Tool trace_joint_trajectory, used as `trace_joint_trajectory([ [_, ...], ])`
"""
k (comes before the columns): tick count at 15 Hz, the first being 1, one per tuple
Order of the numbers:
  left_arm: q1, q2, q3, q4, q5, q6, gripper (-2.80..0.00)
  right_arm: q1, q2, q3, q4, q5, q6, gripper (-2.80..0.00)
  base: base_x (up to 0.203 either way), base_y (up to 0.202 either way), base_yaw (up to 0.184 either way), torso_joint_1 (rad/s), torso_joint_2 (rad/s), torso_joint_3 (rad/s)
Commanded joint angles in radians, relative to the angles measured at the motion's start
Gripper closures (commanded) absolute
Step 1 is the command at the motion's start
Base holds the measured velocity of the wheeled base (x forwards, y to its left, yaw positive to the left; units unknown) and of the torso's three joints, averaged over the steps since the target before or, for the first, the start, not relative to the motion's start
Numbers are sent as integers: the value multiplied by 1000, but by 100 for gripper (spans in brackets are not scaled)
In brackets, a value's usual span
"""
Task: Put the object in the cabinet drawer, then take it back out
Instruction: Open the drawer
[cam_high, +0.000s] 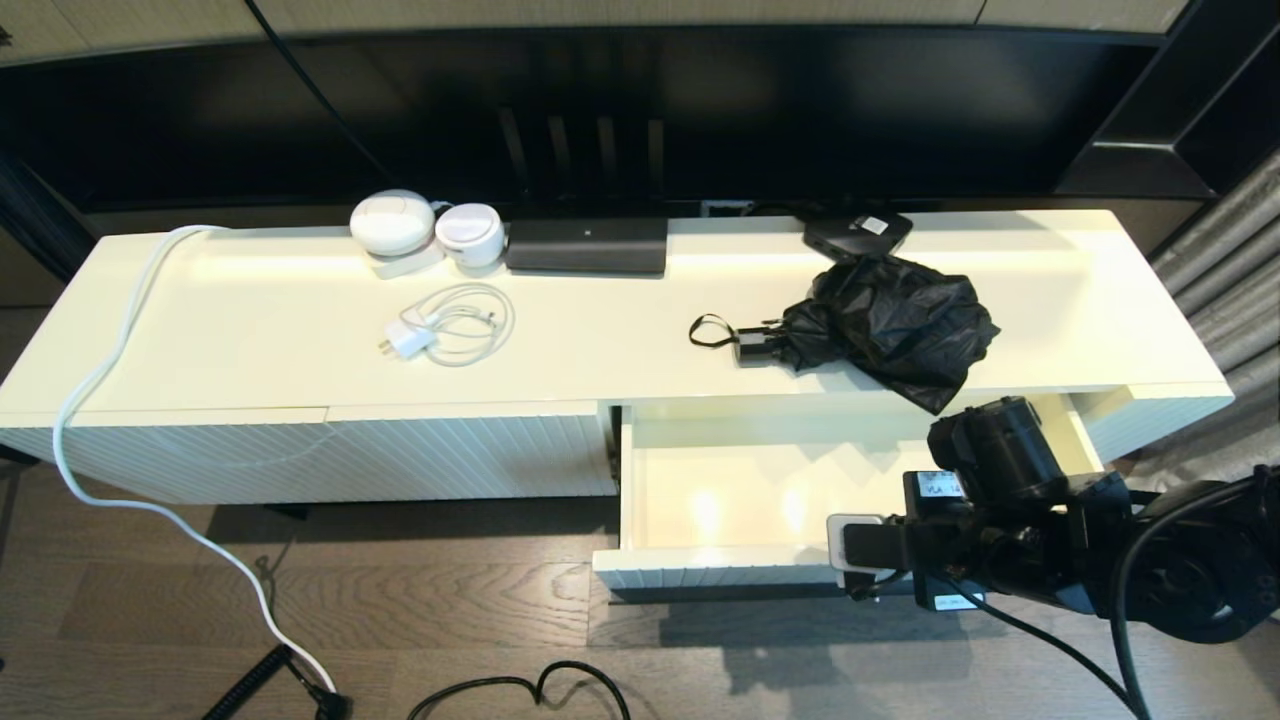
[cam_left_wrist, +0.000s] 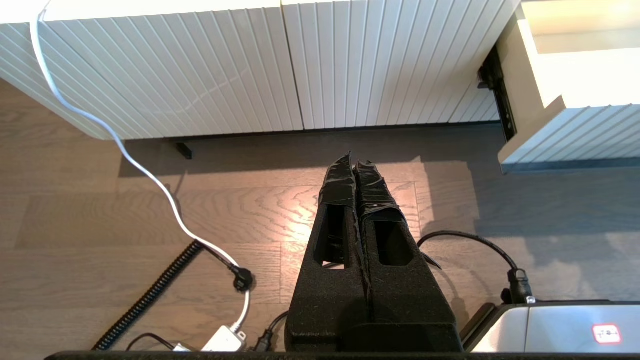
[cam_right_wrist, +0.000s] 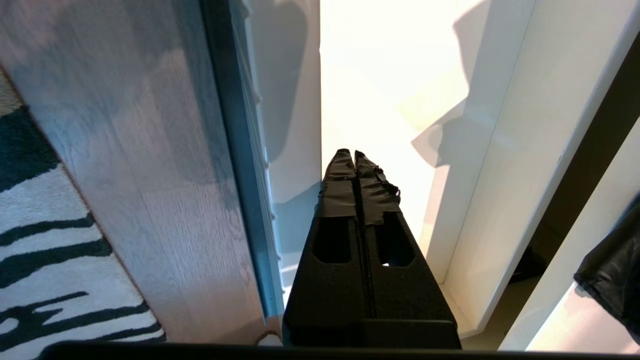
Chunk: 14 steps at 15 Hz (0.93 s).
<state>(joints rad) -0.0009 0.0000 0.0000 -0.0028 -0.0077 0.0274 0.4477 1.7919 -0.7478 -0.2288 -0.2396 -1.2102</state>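
The black folding umbrella (cam_high: 890, 325) lies bunched on the cabinet top at the right, with its short handle and wrist loop (cam_high: 708, 330) pointing left. An edge of its fabric (cam_right_wrist: 612, 270) shows in the right wrist view. Right below it the cream drawer (cam_high: 740, 500) stands pulled out with nothing inside. My right gripper (cam_high: 880, 555) hangs over the drawer's front right part. Its fingers are shut on nothing and its tips (cam_right_wrist: 354, 152) are above the glossy drawer floor (cam_right_wrist: 380, 100). My left gripper (cam_left_wrist: 354, 160) is shut and holds nothing. It is high over the wooden floor, left of the drawer's ribbed front (cam_left_wrist: 575, 135).
On the cabinet top lie a white charger with coiled cable (cam_high: 445, 330), two white round devices (cam_high: 392, 222), a black box (cam_high: 586, 245) and a flat black box with a sticker (cam_high: 857, 232). A white cable (cam_high: 120, 350) drapes to the floor. A striped rug (cam_right_wrist: 45, 240) lies nearby.
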Motion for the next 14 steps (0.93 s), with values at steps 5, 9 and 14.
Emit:
trace_joint_trajectory([
  [5, 1, 2, 2, 0, 0, 0, 0, 3, -45, 86, 6, 0, 0, 0, 0, 0, 0, 0, 0, 0],
  [9, 1, 2, 2, 0, 0, 0, 0, 16, -104, 112, 12, -3, 19, 0, 0, 0, 0, 0, 0, 0],
  [14, -1, 2, 2, 0, -1, -1, 0, 32, -245, 123, 114, -31, 64, 0, 0, 0, 0, 0, 0, 0],
])
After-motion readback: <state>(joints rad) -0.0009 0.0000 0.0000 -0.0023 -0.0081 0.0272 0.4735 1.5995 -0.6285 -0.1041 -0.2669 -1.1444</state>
